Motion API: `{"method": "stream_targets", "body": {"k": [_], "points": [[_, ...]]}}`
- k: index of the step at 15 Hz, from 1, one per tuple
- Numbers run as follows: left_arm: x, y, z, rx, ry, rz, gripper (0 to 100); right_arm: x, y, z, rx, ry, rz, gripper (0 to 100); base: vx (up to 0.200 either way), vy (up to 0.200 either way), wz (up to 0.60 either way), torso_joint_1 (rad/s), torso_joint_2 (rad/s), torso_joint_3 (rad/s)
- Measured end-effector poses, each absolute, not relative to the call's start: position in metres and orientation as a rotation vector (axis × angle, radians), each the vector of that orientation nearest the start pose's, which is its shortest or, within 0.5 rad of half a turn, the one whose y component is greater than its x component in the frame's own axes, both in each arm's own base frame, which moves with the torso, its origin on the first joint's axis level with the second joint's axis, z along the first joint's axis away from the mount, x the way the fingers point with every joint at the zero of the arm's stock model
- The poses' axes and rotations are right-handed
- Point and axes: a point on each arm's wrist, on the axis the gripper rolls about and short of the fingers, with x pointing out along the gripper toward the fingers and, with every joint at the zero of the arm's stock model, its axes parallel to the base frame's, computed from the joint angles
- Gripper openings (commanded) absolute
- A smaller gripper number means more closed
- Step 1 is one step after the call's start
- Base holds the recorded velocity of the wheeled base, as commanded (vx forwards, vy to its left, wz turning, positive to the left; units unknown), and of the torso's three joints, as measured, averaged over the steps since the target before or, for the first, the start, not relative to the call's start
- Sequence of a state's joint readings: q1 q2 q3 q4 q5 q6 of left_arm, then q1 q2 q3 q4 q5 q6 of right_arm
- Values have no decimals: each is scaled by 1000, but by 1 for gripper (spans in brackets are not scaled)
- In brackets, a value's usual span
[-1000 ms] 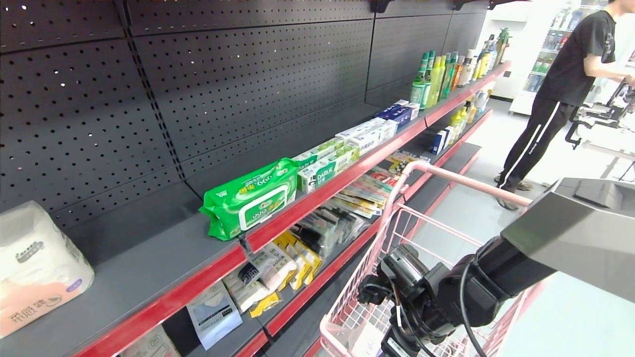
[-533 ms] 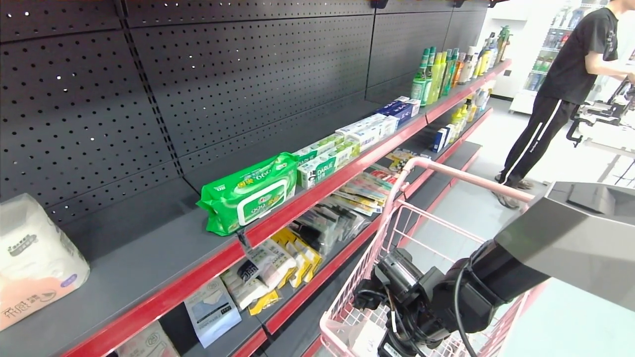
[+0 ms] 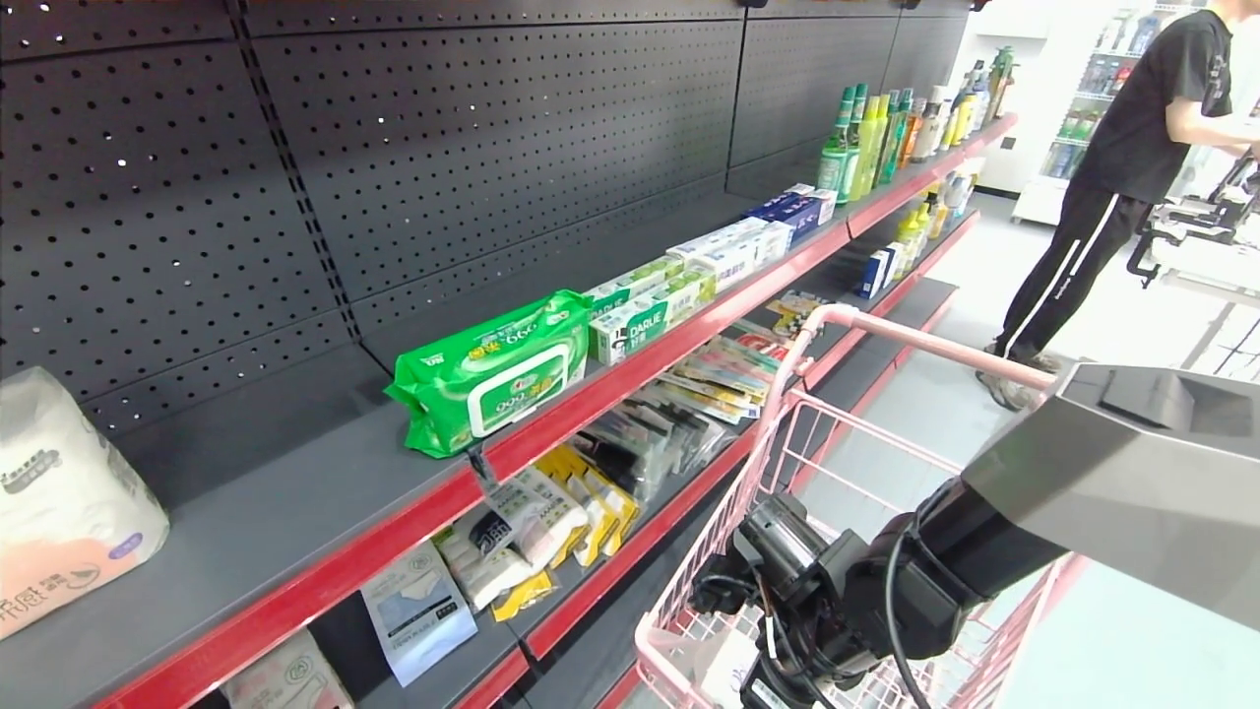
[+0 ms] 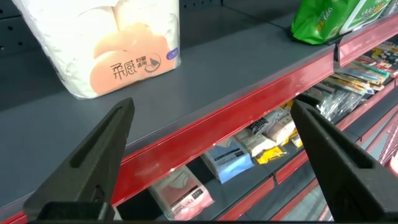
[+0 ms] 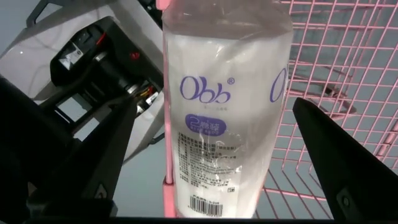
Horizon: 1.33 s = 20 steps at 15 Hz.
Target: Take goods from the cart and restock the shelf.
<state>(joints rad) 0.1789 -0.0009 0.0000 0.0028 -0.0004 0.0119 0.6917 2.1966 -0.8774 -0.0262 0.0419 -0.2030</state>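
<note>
Down inside the cart (image 3: 886,340) with the right gripper (image 5: 214,109): spread wide, one finger either side of a clear pack (image 5: 224,124) of white stuff, apparently without contact yet. Found inside the cart, that pack, seemingly up against one of its pink bars. Over on the shelf side of the cart with the left gripper (image 4: 212,102): likewise wide apart, holding nothing, hovering just off the red shelf edge.

Likely to slip if squeezed carelessly: smooth, rounded plastic film, probably soft enough to dent or squirt out sideways. Could also snag on the cart's pink wire during the lift, or knock the cart's rim on the way out. Worth closing squarely across the middle and lifting straight up before swinging toward the shelf (image 3: 276,512).

Beside the cart: grey shelf boards with red front edges against black pegboard. Well apart from the cart, a tissue pack (image 3: 69,502) and a bare stretch of board; closer to the cart, a green wipes pack (image 3: 492,369) and toothpaste boxes (image 3: 650,310); past the cart's handle, bottles (image 3: 866,138). One board lower, near the cart's basket, flat packets (image 3: 532,532). Beyond the cart, pale shop floor (image 3: 1083,315).
</note>
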Motion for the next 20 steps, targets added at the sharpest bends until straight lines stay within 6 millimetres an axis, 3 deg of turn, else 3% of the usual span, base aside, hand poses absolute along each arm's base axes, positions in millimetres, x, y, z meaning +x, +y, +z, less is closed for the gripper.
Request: {"method": "stream_targets", "body": {"k": [7,20], "points": [[-22,-4,75,12,3,178,100,247,210,-19,-625,1211,732,100,0,0,0,0,0,0],[-22,-4,75,14,4,177,100,269,204,-28,-612,1180,656,100,0,0,0,0,0,0]]}}
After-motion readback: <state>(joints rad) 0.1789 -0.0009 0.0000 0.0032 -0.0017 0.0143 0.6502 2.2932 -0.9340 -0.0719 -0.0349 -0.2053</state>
